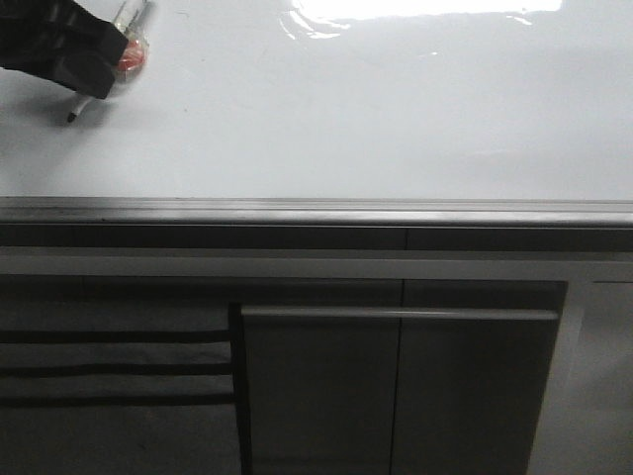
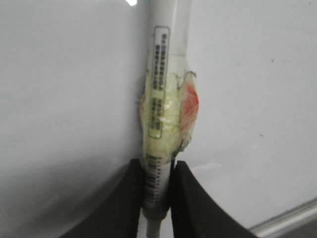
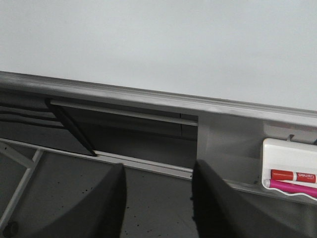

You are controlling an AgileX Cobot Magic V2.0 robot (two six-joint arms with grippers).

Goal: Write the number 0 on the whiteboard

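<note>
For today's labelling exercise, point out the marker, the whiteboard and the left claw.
marker [image 2: 159, 99], left wrist view, taped middle of its barrel
whiteboard [image 1: 376, 119], front view, bare white surface
left claw [image 2: 157, 191], left wrist view, between the fingertips gripping the marker

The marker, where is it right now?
The marker is at the far top left of the front view, clamped in the left gripper, its dark tip at or just above the whiteboard, well away from the grey edge rail.

Whiteboards [image 1: 346, 109]: one
Markers held in the left gripper [image 2: 157, 191]: one white marker [image 2: 163, 94]
Markers in the white tray [image 3: 285, 153]: two, one red marker [image 3: 293, 175], one pink marker [image 3: 292, 187]
Grippers in view: two, with the right gripper [image 3: 158, 203]
</note>
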